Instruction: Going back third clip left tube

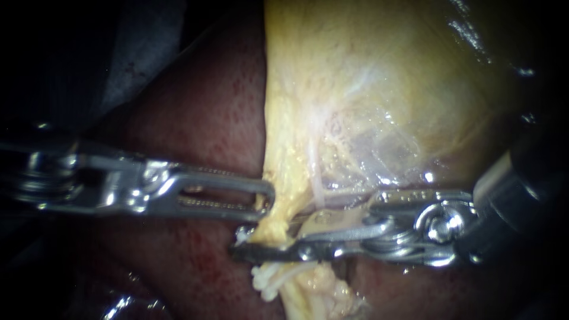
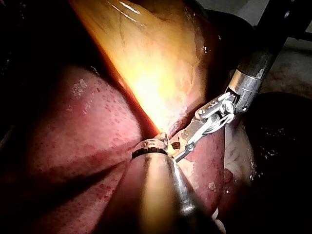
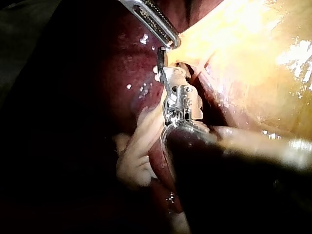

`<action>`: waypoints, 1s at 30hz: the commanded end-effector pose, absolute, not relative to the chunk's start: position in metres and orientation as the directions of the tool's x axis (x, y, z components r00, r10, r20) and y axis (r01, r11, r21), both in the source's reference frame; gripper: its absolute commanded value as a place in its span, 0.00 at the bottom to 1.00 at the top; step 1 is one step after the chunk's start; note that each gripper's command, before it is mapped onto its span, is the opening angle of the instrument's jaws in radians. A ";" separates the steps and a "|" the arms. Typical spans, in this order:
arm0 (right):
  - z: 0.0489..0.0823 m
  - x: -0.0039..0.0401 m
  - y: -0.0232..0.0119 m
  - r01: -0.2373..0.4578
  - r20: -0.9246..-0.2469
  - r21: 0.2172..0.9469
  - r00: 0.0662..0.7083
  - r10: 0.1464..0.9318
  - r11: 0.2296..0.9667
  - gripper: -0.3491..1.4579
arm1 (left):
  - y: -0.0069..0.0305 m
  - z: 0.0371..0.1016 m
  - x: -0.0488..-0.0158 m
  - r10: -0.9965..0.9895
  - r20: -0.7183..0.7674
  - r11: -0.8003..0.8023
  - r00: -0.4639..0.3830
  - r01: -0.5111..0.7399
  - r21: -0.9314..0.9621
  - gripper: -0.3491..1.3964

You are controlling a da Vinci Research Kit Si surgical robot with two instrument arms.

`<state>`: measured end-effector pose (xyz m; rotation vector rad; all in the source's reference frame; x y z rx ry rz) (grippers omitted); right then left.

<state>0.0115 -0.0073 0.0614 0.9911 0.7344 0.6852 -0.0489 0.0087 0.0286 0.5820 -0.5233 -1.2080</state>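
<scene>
The yellow gallbladder [image 1: 379, 89] narrows downward into a pale stalk, the tube [image 1: 274, 228]. My left instrument [image 1: 264, 201] reaches in from the left, its slotted jaws shut on the yellow tissue just above the tube. My right instrument [image 1: 267, 240] lies across from the right with its jaws open, one on each side of the tube. A white clip [image 1: 242, 237] sits on the tube by the right lower jaw. More white clip material [image 1: 265, 280] shows lower down. In the right wrist view my right instrument [image 3: 165, 73] sits just under the left jaw [image 3: 156, 19].
Dark red liver [image 1: 195, 118] lies behind and left of the gallbladder and under both instruments. The right instrument's dark shaft [image 1: 521, 195] fills the right edge. In the left wrist view the left shaft [image 2: 161, 195] hides its own jaws, and the right instrument [image 2: 204, 122] crosses ahead.
</scene>
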 end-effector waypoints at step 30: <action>0.0617 0.0126 -0.0069 -0.134 -0.368 0.844 0.560 0.742 0.520 0.45 | 0.0087 0.0286 -0.0489 -0.960 0.066 0.246 0.273 0.705 0.665 0.00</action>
